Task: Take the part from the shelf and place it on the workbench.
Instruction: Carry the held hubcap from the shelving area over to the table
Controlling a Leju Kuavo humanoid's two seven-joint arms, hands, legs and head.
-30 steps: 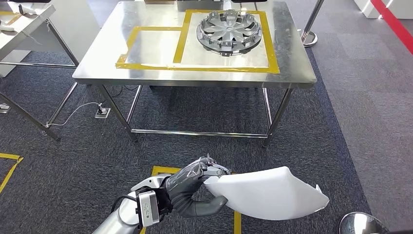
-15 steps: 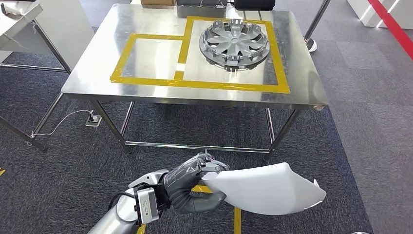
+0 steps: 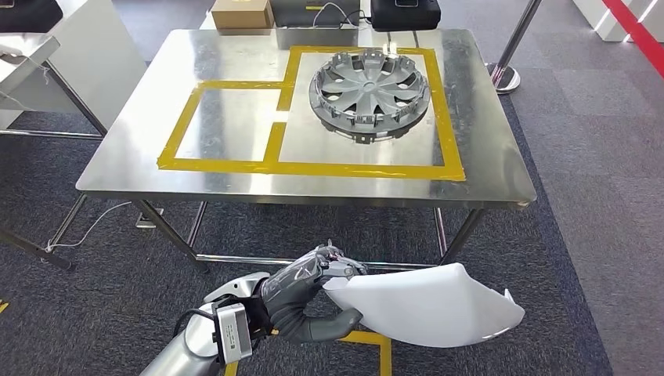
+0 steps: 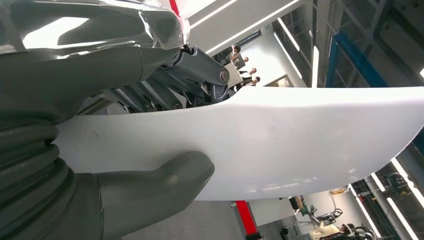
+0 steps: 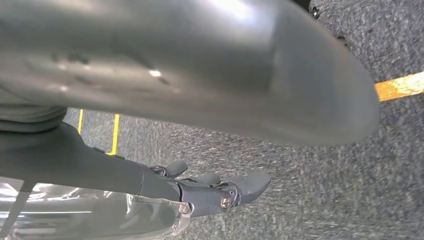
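Dark grey carpet (image 3: 571, 196) underfoot, marked with yellow floor tape (image 3: 368, 338) at 6 o'clock in the head view. Ahead, at 12 o'clock, a stainless steel workbench (image 3: 125, 168) on tubular legs, its top outlined by yellow tape rectangles (image 3: 270, 153): a smaller one at 10 o'clock, a larger one beside it sharing an edge. Inside the larger rectangle, lying flat, a grey wheel cover (image 3: 368, 94) with its ribbed side up. Along the bench's far edge, a cardboard box (image 3: 241, 14) and a black case (image 3: 405, 13). At 1 o'clock past the bench, a stanchion post with a round base (image 3: 505, 77); at 10 o'clock, part of another white table (image 3: 78, 55) with a cable (image 3: 90, 227) trailing on the carpet below.

Low at 6 o'clock, well apart from the bench, the left hand (image 3: 301, 301) clamped on one end of a white curved panel (image 3: 427, 305): dark fingers (image 3: 337, 266) folded over the upper edge, thick grey thumb (image 3: 333, 327) pressed against the lower face. Panel held off the floor, stretching away toward 4 o'clock, touching nothing else. From the left wrist view, same grasp up close: thumb (image 4: 160, 185) flat on the white surface (image 4: 280, 145), fingers (image 4: 195, 75) hooked over the opposite rim.

From the right wrist view, the right hand (image 5: 210, 192) over the carpet, holding nothing, fingers (image 5: 250, 184) extended and loosely apart, thumb close to the camera.
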